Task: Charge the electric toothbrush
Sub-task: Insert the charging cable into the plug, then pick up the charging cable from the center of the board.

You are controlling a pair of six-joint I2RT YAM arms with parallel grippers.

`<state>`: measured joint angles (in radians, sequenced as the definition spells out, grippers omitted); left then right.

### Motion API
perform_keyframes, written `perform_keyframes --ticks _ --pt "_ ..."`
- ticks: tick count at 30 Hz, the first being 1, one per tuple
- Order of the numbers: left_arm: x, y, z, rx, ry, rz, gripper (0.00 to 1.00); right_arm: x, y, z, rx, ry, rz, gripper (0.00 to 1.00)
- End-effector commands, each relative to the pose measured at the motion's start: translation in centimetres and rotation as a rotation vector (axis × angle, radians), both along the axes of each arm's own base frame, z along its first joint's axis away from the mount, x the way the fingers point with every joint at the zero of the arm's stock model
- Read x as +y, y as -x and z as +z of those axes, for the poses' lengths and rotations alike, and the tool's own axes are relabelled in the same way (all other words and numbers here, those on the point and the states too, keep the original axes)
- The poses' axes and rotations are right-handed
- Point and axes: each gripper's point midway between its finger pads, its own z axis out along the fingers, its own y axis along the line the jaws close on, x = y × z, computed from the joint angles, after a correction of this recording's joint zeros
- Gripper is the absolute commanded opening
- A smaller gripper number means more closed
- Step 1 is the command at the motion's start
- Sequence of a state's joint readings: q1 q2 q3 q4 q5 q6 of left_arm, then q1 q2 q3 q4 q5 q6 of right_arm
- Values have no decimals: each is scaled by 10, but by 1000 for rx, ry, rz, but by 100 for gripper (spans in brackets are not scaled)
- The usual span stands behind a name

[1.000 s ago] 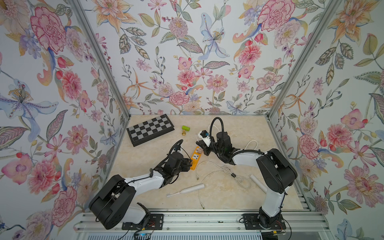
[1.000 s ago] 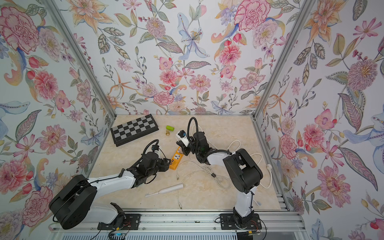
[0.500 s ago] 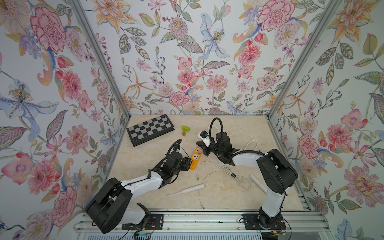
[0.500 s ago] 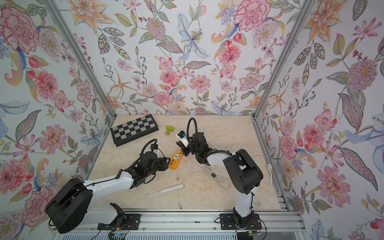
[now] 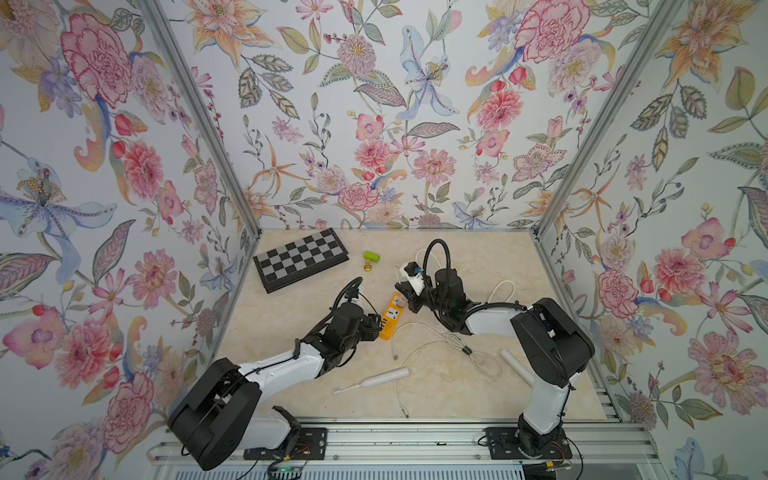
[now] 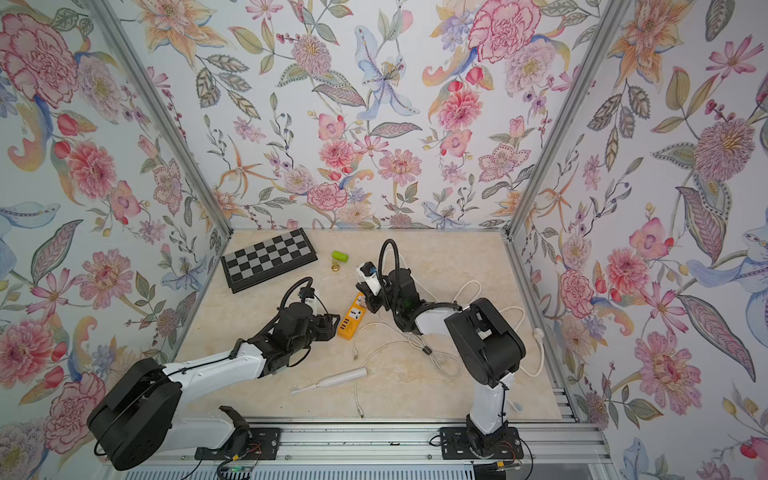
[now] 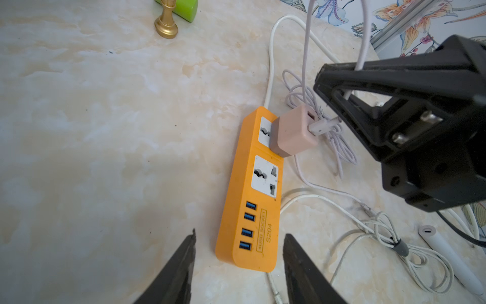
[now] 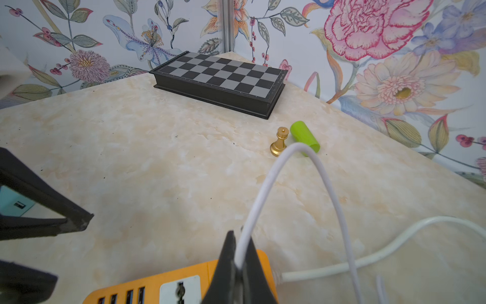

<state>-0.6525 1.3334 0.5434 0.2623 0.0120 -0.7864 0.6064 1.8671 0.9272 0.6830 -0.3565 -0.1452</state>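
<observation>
The white electric toothbrush lies flat near the table's front, away from both grippers. An orange power strip lies mid-table with a pink USB adapter plugged into its far socket. A white cable's plug sits in the adapter. My right gripper is shut on that white cable just above the adapter. My left gripper is open, its jaws straddling the strip's USB end with gaps on both sides.
A loose white cable bundle sprawls between the strip and a white tube at the right. A chessboard, a green cylinder and a gold chess piece sit at the back left. The strip's own cord trails right.
The left arm has shifted slightly while its gripper stays at the strip's near end. The right gripper has not visibly moved.
</observation>
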Motion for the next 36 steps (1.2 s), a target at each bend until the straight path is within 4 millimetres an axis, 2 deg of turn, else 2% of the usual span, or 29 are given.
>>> perform_keyframes --ticks 1,6,10,15,18,25,31,33,36 --pt "12 0 1 -4 0 43 55 -37 57 -139 386 299 -12 0" --pt "11 0 3 -6 3 41 54 -51 55 -149 423 278 -52 0" --pt "11 -2 4 -12 3 42 55 -43 48 -134 393 260 -36 0" --pt "6 -4 6 -16 10 33 55 -16 28 -92 335 171 -16 0" --pt "7 -6 7 -23 13 37 55 -3 17 -70 300 141 -3 5" --pt "9 -6 12 -37 14 43 55 12 4 -8 216 25 -4 30" --pt "12 -5 17 -51 11 52 55 2 8 34 161 -26 -25 43" --pt "14 -5 18 -54 4 56 55 -7 12 39 169 -30 -51 46" --pt "16 -6 22 -60 -15 62 56 -31 17 35 232 -29 -115 50"
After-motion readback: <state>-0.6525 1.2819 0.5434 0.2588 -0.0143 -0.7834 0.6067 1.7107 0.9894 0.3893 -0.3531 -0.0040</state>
